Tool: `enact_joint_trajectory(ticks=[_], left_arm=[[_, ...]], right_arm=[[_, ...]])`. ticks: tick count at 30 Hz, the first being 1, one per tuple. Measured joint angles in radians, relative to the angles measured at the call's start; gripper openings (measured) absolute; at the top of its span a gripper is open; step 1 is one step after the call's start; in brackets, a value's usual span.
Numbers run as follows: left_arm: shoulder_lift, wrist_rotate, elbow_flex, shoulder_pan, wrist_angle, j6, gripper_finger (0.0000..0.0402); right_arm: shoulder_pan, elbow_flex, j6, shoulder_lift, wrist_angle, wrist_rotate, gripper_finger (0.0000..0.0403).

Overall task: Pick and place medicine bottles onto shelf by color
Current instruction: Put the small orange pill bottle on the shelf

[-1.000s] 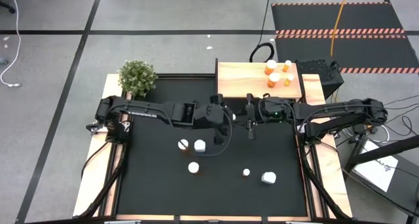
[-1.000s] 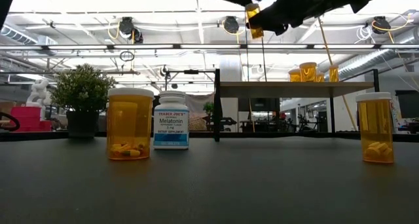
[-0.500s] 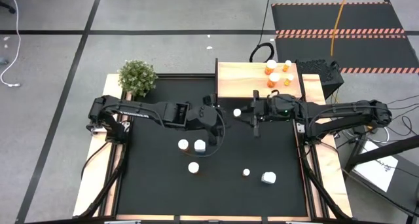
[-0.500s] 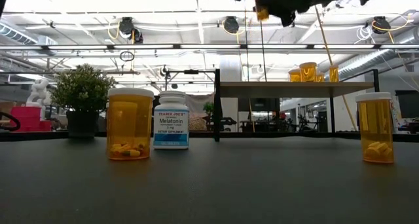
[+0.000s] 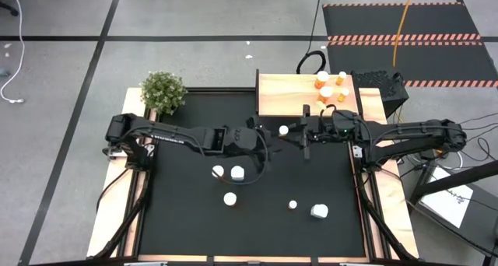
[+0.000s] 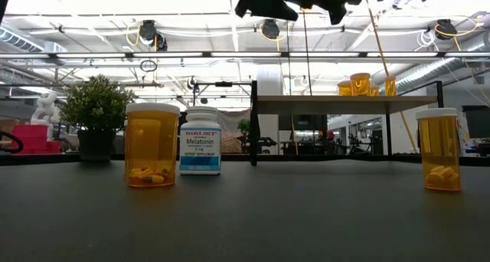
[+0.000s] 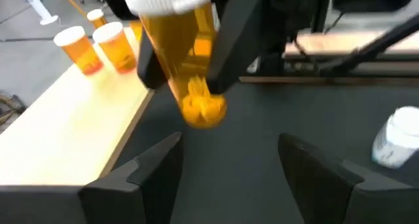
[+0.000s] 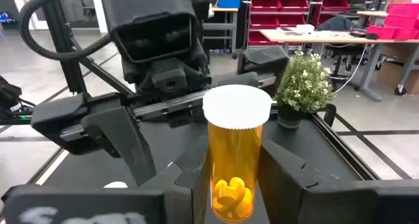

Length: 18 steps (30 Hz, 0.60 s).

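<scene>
Above the table (image 5: pixel 187 227), just off the shelf's (image 5: pixel 284 93) near edge: the right jaws are clenched on one amber bottle (image 8: pixel 237 152), white cap up, pills in the bottom, clear of the mat. The left jaws sit just beside it, spread wide with nothing between them.

Progress, as we read it: under halfway.
- Done: four amber bottles (image 7: pixel 98 40) are grouped on the right of the shelf.
- In hand: the amber bottle, not yet over the shelf top. It should go next to the amber group.
- Left: five bottles on the table.

Count on the table, by caps in the high view:
- Left cluster of three: an amber one (image 6: pixel 151 143), a white melatonin bottle (image 6: pixel 200 139) and one more cap (image 5: pixel 230 198), colour not clear to us.
- Right pair: a small cap (image 5: pixel 292 204) and a white bottle (image 5: pixel 319 211).
- The low view also shows an amber bottle (image 6: pixel 439 149) on the right, probably the small cap.

No white bottles are on the shelf yet. Its left part is bare wood, so we'd put the whites there.
</scene>
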Motion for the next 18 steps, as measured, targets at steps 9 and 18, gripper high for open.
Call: enact_joint_trajectory(ticks=[9, 18], left_arm=[[0.0, 0.168, -0.143, 0.059, 0.332, -0.014, 0.0253], [0.0, 0.272, -0.175, 0.077, 0.453, -0.002, 0.0253]], right_arm=[[0.0, 0.0, 0.0, 0.0, 0.002, 0.0, 0.0103], [0.0, 0.0, -0.002, 0.0, 0.002, -0.002, 0.0103]])
